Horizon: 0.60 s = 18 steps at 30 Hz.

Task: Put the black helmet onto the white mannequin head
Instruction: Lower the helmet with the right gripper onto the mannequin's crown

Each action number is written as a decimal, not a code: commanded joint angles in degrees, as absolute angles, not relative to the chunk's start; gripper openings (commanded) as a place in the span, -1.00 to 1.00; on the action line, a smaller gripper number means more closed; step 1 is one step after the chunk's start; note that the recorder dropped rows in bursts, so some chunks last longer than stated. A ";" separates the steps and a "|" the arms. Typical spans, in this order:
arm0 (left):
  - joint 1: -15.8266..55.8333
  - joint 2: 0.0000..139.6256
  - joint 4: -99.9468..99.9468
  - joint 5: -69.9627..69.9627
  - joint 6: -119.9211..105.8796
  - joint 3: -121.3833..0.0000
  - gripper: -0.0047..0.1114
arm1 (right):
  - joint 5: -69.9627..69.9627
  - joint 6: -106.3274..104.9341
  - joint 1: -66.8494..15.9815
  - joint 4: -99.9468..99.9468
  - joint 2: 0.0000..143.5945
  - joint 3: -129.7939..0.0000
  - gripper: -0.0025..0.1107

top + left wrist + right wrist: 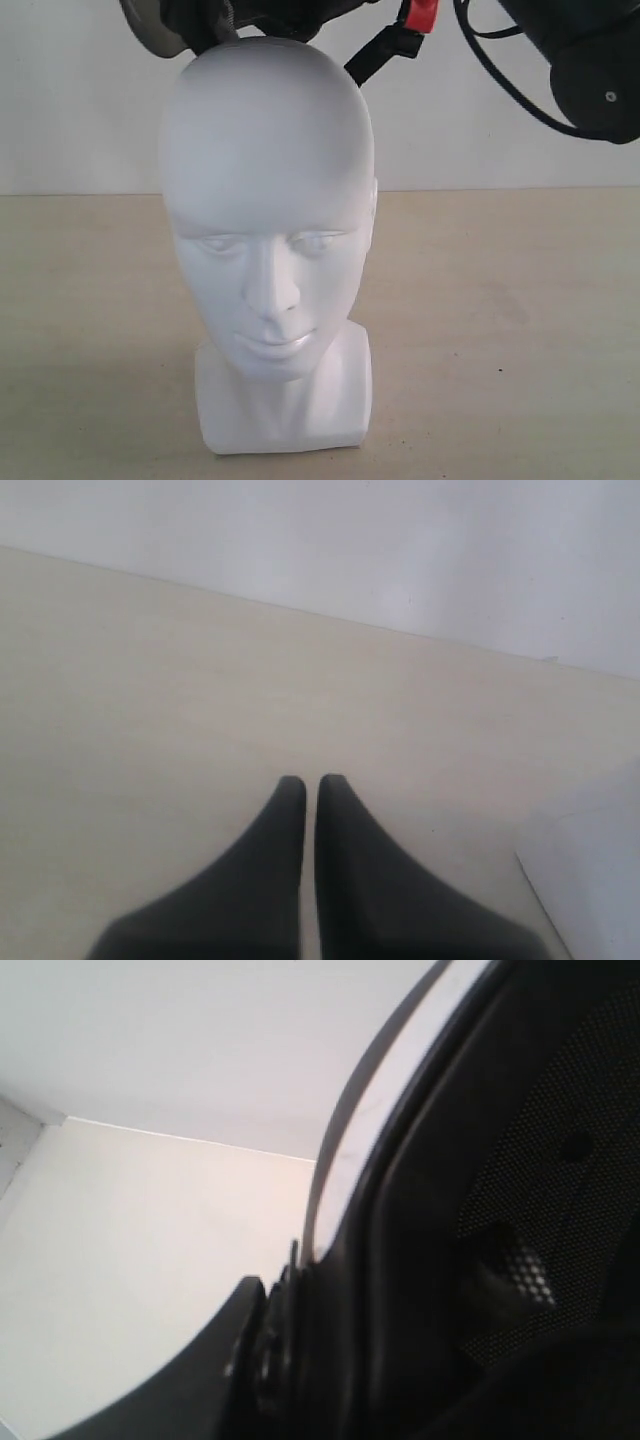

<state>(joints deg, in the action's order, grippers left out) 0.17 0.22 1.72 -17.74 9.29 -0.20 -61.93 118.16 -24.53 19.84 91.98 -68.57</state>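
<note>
Since the head point(265, 200) stands upright on the table point(520, 330), facing the camera, with the helmet point(285, 15) right at its crown, I judge the step in hand to be the lowering. I should centre the shell over the crown, keep its opening level, and let the strap point(380, 50) and red buckle point(424, 14) fall clear of the face. Whether shell and crown already touch I cannot tell. My left gripper point(310, 785) is closed to a sliver on nothing, low over the table. My right gripper point(272, 1305) appears clamped on the helmet's rim. Little of the helmet shows: glossy black edge, greyish visor, dark mesh padding point(540, 1160) inside.
</note>
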 commanded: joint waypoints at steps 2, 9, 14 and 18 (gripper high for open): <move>0.04 0.00 2.08 -17.54 8.93 0.00 -0.84 | -64.06 114.26 -29.14 14.77 90.38 -69.86 -0.96; 0.04 0.00 2.08 -17.54 8.93 0.00 -0.84 | -62.55 110.34 -32.66 10.36 90.50 -69.86 -0.96; 0.04 0.00 2.08 -17.54 8.93 0.00 -0.84 | -63.40 109.91 -32.80 10.86 90.27 -69.86 -0.96; 0.04 0.00 2.08 -17.54 8.93 0.00 -0.84 | -61.65 108.68 -34.91 10.40 90.27 -69.62 -0.96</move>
